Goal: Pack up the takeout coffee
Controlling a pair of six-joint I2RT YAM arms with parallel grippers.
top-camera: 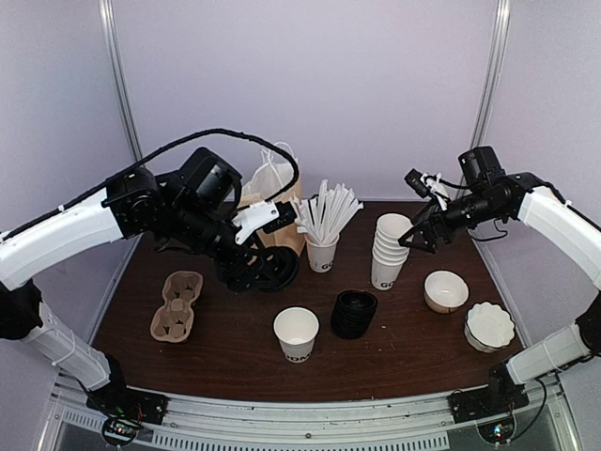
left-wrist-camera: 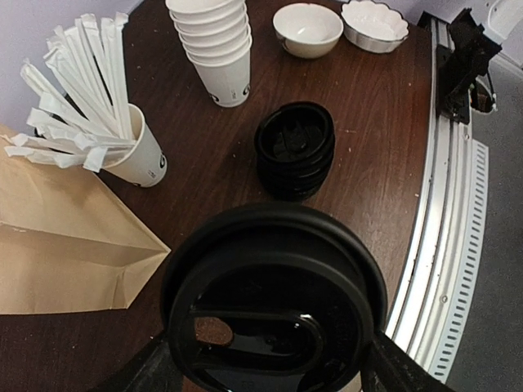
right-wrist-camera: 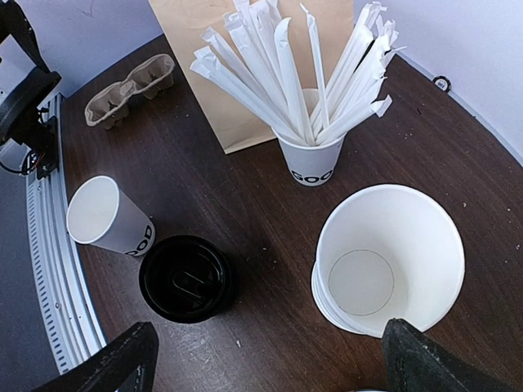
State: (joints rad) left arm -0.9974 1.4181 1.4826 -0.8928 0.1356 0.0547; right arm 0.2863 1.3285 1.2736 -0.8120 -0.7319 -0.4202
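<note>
My left gripper (top-camera: 263, 268) is part open around a black dome lid (top-camera: 278, 268), held by its rim in front of the brown paper bag (top-camera: 270, 188). In the left wrist view the lid (left-wrist-camera: 274, 278) fills the bottom, and I cannot tell if a cup hangs under it. No cup with a lid on shows in any view. A single lidless white cup with dark lettering (top-camera: 296, 332) stands front centre, also in the right wrist view (right-wrist-camera: 106, 216). My right gripper (top-camera: 413, 240) is open and empty above the stack of lidless cups (right-wrist-camera: 388, 273).
A stack of black lids (top-camera: 354, 313) sits beside the lone cup. A cup of white sticks (top-camera: 322, 252) stands by the bag. A pulp cup carrier (top-camera: 178, 305) lies at the left. Two white bowls (top-camera: 445, 290) (top-camera: 489, 325) sit at the right.
</note>
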